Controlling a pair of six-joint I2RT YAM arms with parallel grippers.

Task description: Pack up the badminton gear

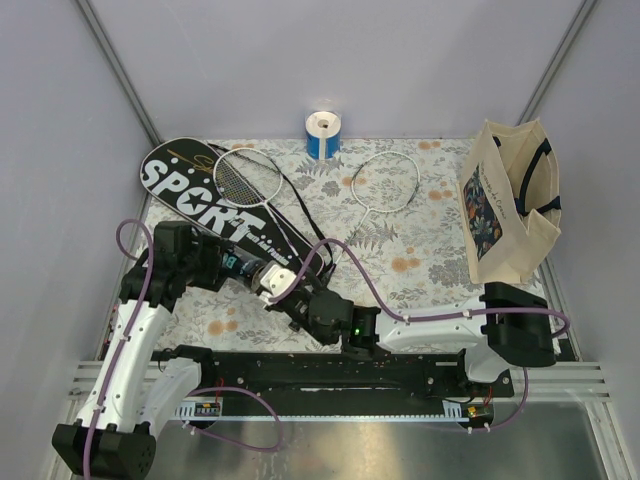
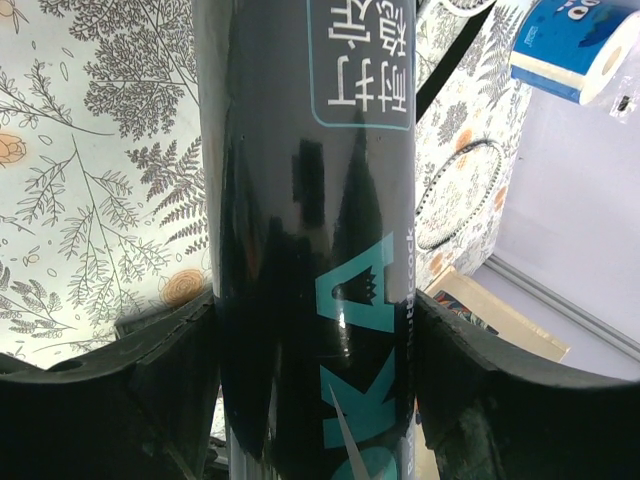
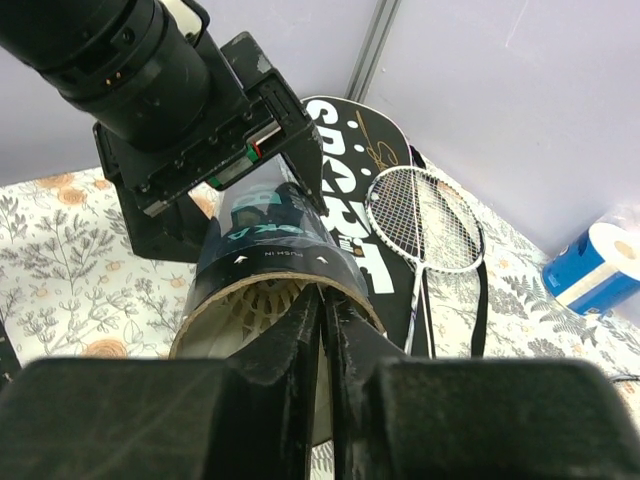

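Observation:
My left gripper [image 1: 235,265] is shut on the black tube [image 1: 262,275], holding it above the near table; both jaws press the tube's [image 2: 300,200] sides. Its open mouth faces my right gripper [image 1: 297,303]. Inside the mouth sits a white shuttlecock [image 3: 245,310]. My right gripper [image 3: 322,295] has its tips at that mouth, with only a thin slit between the jaws. I cannot tell whether they pinch the shuttlecock. One racket [image 1: 240,178] lies on the black SPORT cover [image 1: 190,195] at the back left. A second racket [image 1: 385,183] lies at back centre.
A blue-and-white roll [image 1: 322,135] stands at the back edge. A beige tote bag [image 1: 505,205] stands open at the right side. Grey walls close in the table on three sides. Purple cables loop over both arms.

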